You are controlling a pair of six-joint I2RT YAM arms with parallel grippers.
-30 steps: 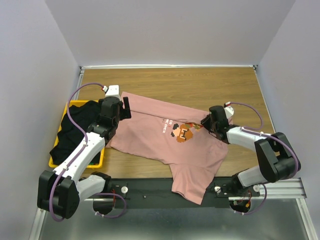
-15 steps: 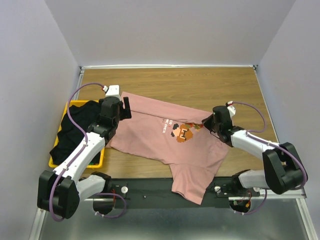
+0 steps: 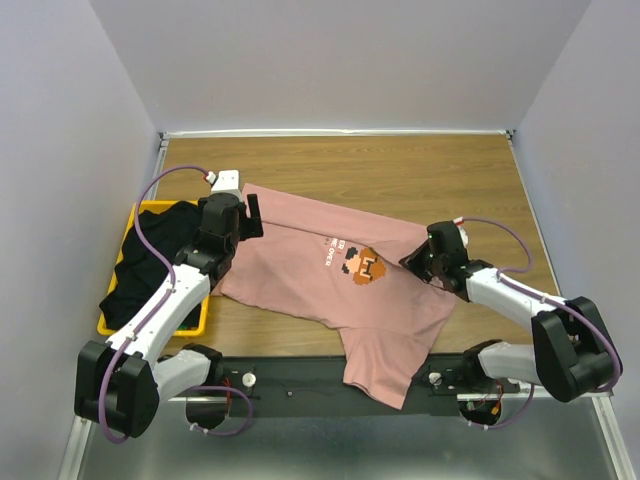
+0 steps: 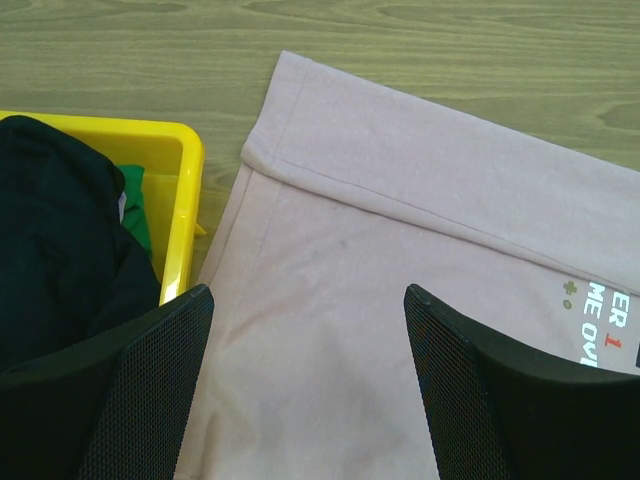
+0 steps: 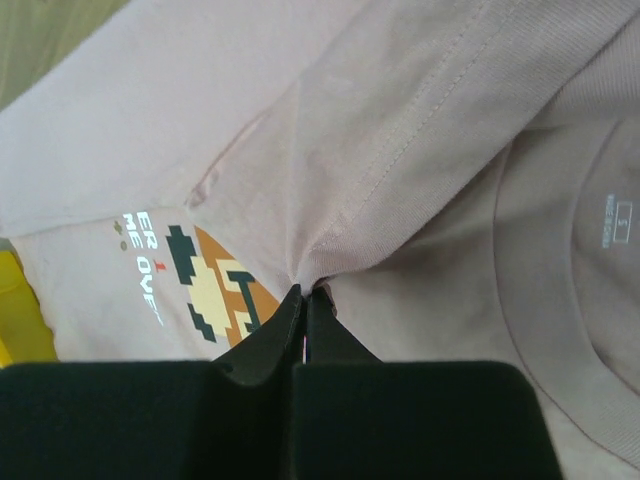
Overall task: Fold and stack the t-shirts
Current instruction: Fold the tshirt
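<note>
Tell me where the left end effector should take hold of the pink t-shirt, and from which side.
Grip the pink t-shirt at its hem corner nearest the yellow basket. Probably best to bring the open left end effector down from above, one finger past the edge: the cloth lies flat, and that corner is a free edge on the wooden table.

Wood-grain table [image 3: 400, 170]; on it 1 dusty-pink t-shirt [image 3: 300, 270], spread, 1 end past near edge; yellow basket [image 4: 185, 200] at left
</note>
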